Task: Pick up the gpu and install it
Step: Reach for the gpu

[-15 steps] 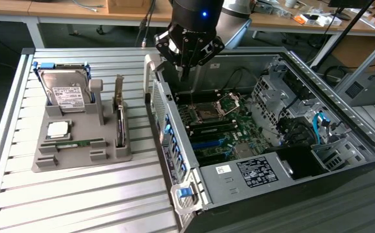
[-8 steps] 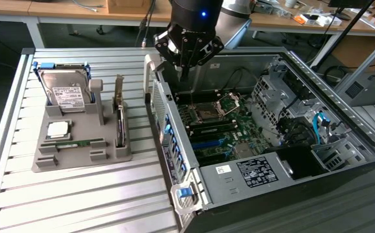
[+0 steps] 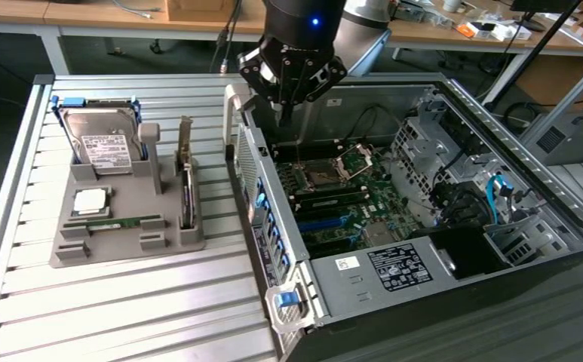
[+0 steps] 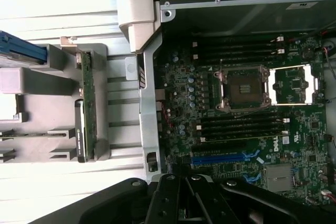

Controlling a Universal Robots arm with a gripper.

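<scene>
The gpu (image 3: pixel 185 181) stands in its holder (image 3: pixel 120 243) while the gripper (image 3: pixel 286 113), pressed together and empty, points down over the case (image 3: pixel 520 164).

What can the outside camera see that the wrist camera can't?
Extra in the outside view: the robot's arm with its blue light, the wooden desks behind, and the blue cables inside the computer on the exterior view's right.
Extra in the wrist view: the white lettering printed on the green board.
In both: the graphics card standing on edge in the grey holder, the square chip socket, and the shut, empty pincer above the open computer.
</scene>
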